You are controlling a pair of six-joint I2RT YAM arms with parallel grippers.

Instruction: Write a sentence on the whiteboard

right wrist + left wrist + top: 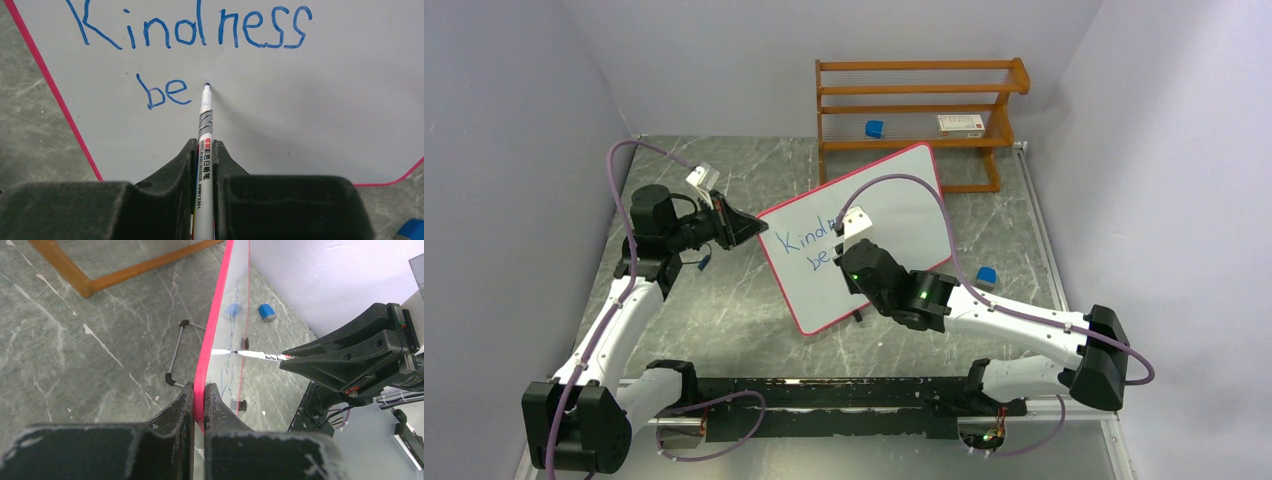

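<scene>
Behind the whiteboard (904, 200) stands a wooden rack (919, 110) carrying a small blue block (874, 128) and a white box (960, 123). A second blue piece (986, 274) lies on the marbled tabletop (724, 300) just off the whiteboard's right edge. In the top view the right arm's wrist and its cable cover the middle of the whiteboard, hiding all but "Kind" and "be".

The right wrist view shows the sentence (190, 30) as far as it goes: "Kindness" in blue across the top, with "be" beneath it. The left wrist view looks along the whiteboard's pink rim, edge on. It shows the wire stand (176, 355) behind the whiteboard and the small black feet sticking out past its far edge, which neither other view shows clearly.

The whiteboard stands tilted on the tabletop. The left fingers (175, 410) are closed on its left rim, one finger on each face. The right fingers (177, 167) are closed around the barrel of a white marker (205, 115), which juts forward from between them. Its tip is at the whiteboard's surface, just right of the "e" in "be".
</scene>
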